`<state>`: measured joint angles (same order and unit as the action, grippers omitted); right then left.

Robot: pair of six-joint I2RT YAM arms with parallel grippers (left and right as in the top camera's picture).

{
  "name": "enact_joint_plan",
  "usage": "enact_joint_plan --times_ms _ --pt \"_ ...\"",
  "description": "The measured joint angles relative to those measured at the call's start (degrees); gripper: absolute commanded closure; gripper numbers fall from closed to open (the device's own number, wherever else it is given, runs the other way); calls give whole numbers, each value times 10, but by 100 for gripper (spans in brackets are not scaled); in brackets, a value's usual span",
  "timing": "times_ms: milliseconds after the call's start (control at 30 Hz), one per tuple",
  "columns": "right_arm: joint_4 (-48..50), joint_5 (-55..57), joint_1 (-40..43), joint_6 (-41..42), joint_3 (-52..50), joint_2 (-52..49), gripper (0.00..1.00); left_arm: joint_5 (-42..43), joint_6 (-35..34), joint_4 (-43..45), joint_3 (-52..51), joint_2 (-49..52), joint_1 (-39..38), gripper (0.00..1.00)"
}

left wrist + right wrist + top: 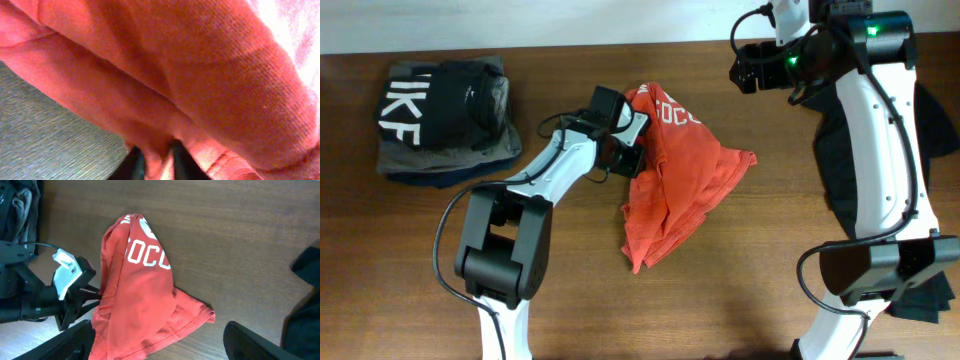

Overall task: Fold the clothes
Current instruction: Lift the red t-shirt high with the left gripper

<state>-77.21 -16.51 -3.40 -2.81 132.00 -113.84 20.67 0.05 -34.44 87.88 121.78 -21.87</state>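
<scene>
L arm (560, 160) low, jaws on T-shirt (680, 185).

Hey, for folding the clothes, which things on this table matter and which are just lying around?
In the job: red-orange T-shirt, crumpled mid-table; left claw, pinching its fabric.
Lying about: folded pile topped by a black lettered top; dark cloth at the right edge.
</scene>
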Motion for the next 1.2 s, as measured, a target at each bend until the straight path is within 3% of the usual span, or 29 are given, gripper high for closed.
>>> enact_joint_plan --times_ms 167,300,433,633,833,1000,1200 --pt "-1 0 0 0 0 0 13 -4 -3 0 0 0 0 99" --pt "-2 0 0 0 0 0 13 -6 -8 0 2 0 0 99" --pt "-3 1 0 0 0 0 13 -9 -15 -58 50 0 2 99" --pt "-13 2 0 0 0 0 13 -24 -17 -195 246 0 18 99" --pt "-38 2 0 -4 0 0 13 -99 -16 -289 468 0 22 99" --pt "-62 -9 0 -29 0 0 13 -156 -16 -307 616 -1 22 99" --pt "-68 -42 -3 -63 0 0 13 -182 -16 -299 710 -1 22 99"
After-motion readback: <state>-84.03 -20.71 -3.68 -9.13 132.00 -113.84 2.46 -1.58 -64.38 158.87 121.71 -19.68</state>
